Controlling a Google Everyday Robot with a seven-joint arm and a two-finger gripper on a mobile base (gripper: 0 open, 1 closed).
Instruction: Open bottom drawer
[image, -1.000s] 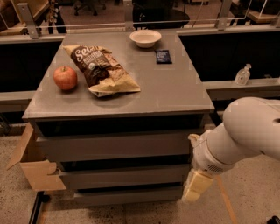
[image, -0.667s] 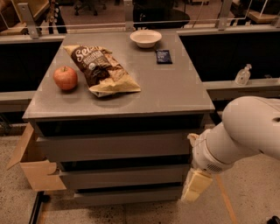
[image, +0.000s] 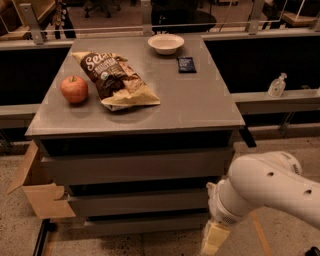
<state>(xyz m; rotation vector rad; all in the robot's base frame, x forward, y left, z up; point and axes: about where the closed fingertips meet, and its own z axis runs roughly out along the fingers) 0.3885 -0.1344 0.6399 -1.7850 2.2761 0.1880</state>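
- The robot's claw (image: 214, 239) was the nearest thing, low down at the bottom right. It looked like a pale, creamy block on the end of a fat, smooth white arm (image: 270, 187).
- I could not tell if the claw was spread or pressed together. It held nothing that I could see.
- The claw hung just beside the right end of the bottom drawer (image: 145, 224). I could not tell if it touched it.
- The bottom drawer was the thinnest of three flat, dull grey fronts with no handles. It sat lowest in the cabinet, close to the speckled floor.
- Above it was the middle drawer (image: 137, 202), a bit taller, and then the top drawer (image: 135, 166), the tallest. Dark gaps showed between them.
- A brown cardboard box (image: 37, 197) with bent flaps stood against the left side of the cabinet.
- The cabinet's top (image: 200, 107) was a flat, smooth grey square.
- A round red apple (image: 74, 89) sat near its left edge.
- A crinkly brown chip bag (image: 117, 80) lay just beside the apple.
- Farther back lay a small, flat, dark packet (image: 186, 64).
- A round white bowl (image: 166, 43) stood near the far edge.
- A clear pump bottle (image: 276, 86) stood on a ledge off to the right.
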